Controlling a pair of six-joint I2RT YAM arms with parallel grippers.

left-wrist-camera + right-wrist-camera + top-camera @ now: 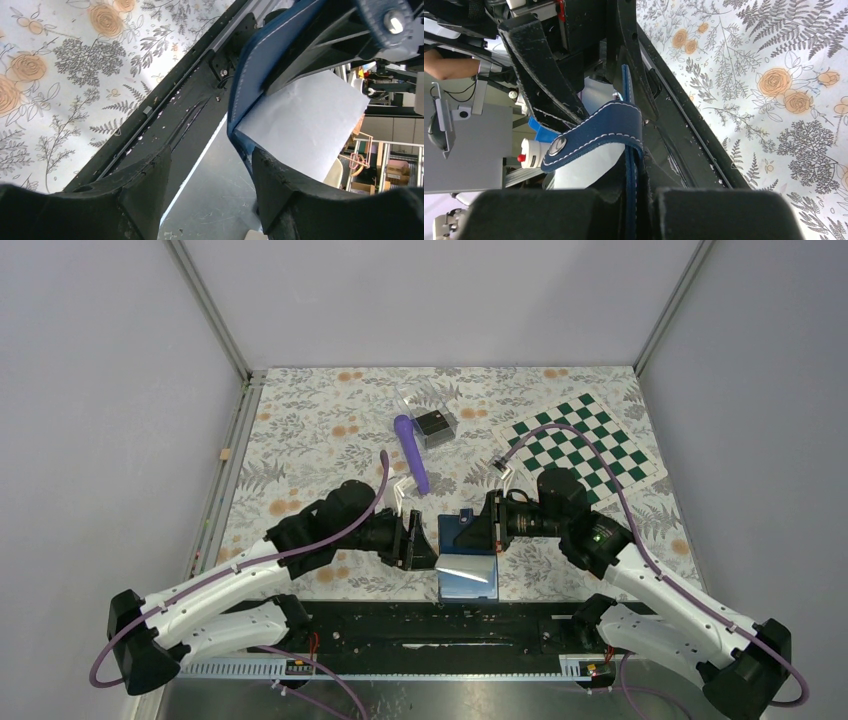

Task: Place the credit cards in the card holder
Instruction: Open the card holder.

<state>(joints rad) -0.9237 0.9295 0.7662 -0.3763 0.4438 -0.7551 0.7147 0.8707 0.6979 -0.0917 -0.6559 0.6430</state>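
Two arms meet at 6 o'clock, at the near table edge. Right gripper [636,195] is clamped on the card holder [468,588], navy edge pinched between its fingers, snap tab [594,135] hanging loose. The holder is held off the surface, opened, pale glare on its inner face. Left gripper [210,160] sits just at the holder's 9 o'clock side, jaws apart, nothing between them.

Surface is a floral cloth [300,430], grey ferns and orange roses. Green-white chequered mat [585,445] at 2 o'clock, tilted. Clear box [425,405] at 12 o'clock with dark cards [435,424] inside. Purple tool [413,452] lies just beside the box at its 7 o'clock. Small tan block [226,454] at the 9 o'clock cloth edge. Black rail [430,625] runs along the near edge. Plain grey walls [100,390] close in three sides. Wrist views catch cluttered lab shelves beyond the near edge.
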